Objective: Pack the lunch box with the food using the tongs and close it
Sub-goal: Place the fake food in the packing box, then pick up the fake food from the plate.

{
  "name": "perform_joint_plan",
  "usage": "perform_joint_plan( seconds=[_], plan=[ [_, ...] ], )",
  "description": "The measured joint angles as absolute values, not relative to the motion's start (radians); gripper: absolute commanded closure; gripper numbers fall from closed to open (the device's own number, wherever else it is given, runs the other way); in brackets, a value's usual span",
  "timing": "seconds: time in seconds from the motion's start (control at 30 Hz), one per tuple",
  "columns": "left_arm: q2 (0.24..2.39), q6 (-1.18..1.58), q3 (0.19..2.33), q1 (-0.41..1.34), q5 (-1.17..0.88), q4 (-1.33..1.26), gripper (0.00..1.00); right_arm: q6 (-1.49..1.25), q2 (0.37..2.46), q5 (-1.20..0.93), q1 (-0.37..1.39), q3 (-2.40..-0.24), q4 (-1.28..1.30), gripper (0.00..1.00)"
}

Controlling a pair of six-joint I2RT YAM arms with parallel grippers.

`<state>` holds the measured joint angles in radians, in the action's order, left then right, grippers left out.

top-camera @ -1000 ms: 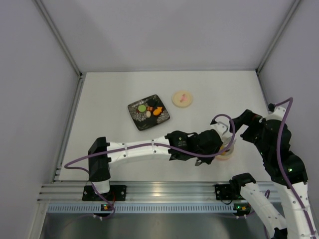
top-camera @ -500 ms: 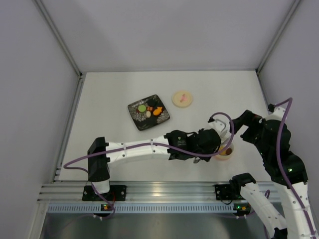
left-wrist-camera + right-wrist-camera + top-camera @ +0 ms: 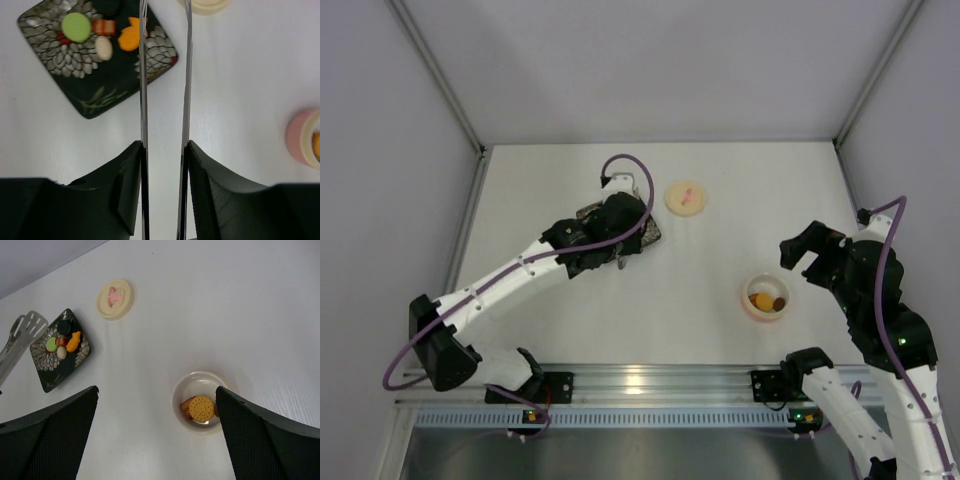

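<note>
Left gripper (image 3: 164, 165) clamped on the tongs (image 3: 143, 75); right gripper (image 3: 156, 390) spread wide, empty.
I see the tongs crossing the patterned plate (image 3: 95, 95) of food (image 3: 76, 26) upper left, the lunch box (image 3: 299, 137) uncovered at right edge, its lid (image 3: 686, 197) beyond.

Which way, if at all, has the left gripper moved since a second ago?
Yes. In the top view the left gripper went from beside the lunch box up-left to over the plate.
</note>
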<state>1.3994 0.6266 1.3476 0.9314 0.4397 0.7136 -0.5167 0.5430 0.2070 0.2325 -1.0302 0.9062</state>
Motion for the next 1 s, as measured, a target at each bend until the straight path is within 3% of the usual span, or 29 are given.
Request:
perform_joint_plan(
  seconds=[0.37,1.0],
  plan=[
    [1.399,0.625,1.179,0.736,0.424,0.716,0.55,-0.517,0.543,0.187,0.233,-1.028,0.906,0.01],
    [1.491,0.619,1.149,0.721,0.397,0.683,0.55,-0.516,0.543,0.183,0.233,-1.013,0.905,0.01]
  ],
)
